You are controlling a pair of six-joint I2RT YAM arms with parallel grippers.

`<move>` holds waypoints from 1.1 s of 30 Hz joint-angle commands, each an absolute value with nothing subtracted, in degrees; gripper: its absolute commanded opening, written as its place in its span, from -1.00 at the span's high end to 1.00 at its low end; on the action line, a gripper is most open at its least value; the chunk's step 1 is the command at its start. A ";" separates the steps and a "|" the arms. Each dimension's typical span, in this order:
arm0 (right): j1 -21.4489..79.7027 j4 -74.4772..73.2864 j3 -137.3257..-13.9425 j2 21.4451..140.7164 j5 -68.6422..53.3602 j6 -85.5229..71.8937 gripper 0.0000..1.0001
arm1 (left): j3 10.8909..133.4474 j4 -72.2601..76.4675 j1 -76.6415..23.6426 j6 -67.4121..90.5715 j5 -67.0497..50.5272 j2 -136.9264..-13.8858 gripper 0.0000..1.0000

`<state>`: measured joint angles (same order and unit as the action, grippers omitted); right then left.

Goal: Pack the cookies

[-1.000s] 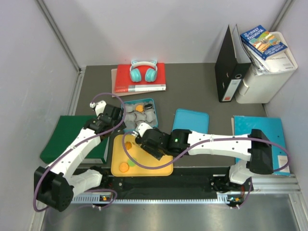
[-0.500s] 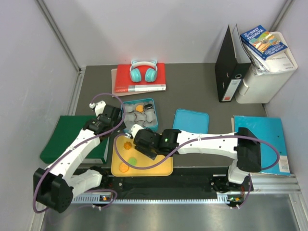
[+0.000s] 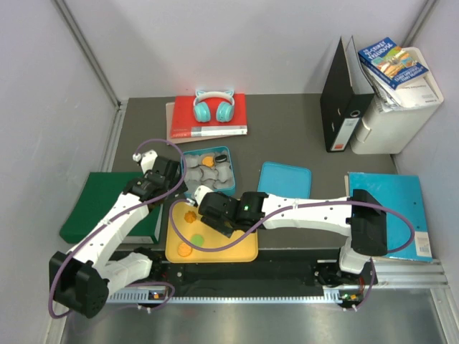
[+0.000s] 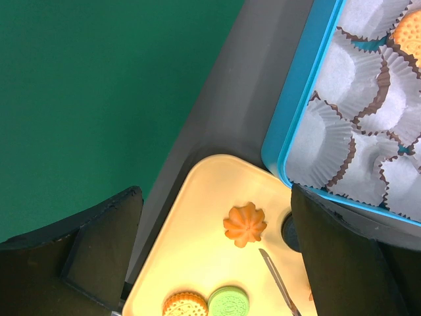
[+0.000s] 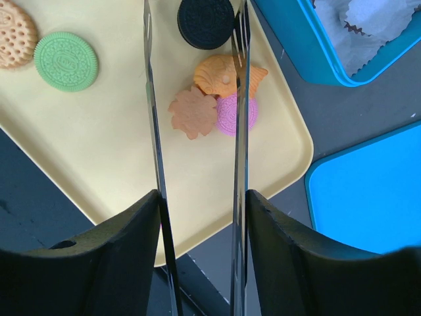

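The cookies lie on a yellow tray (image 3: pixel 240 251): a black one (image 5: pixel 206 22), a green one (image 5: pixel 66 60), a round orange one (image 5: pixel 13 33), a pink one (image 5: pixel 230 113), and three shaped orange ones (image 5: pixel 193 112). A scalloped orange cookie (image 4: pixel 245 224) lies near the tray's far left. My right gripper (image 5: pixel 202 197) is shut on metal tongs (image 5: pixel 152 99), whose blades stand apart over the tray, the black cookie between their tips. My left gripper (image 4: pixel 217 243) is open and empty above the tray's left edge. An orange cookie (image 4: pixel 409 33) sits in the blue tin (image 4: pixel 276 148).
The tin (image 3: pixel 228 152) holds several grey paper cups behind the tray. Its blue lid (image 3: pixel 284 179) lies to the right. A green book (image 3: pixel 93 204) lies at the left, a red book with headphones (image 3: pixel 214 107) at the back, and a binder and box at the back right.
My right arm has moved left over the tray with the tongs, mostly in the first half second. The left arm has hardly moved.
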<state>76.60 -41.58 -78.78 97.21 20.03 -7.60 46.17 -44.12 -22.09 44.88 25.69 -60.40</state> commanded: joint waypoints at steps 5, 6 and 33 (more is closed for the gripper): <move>75.67 -40.17 -78.14 97.21 19.69 -8.52 0.03 | 45.88 -43.33 -21.80 44.91 25.75 -59.41 -0.97; 75.50 -40.17 -77.96 97.12 19.60 -8.53 0.04 | 45.97 -43.24 -21.80 44.91 25.75 -59.50 -0.96; 76.11 -48.33 -82.88 88.77 24.34 -8.53 0.21 | 47.28 -44.03 -21.71 44.65 26.37 -59.06 -0.97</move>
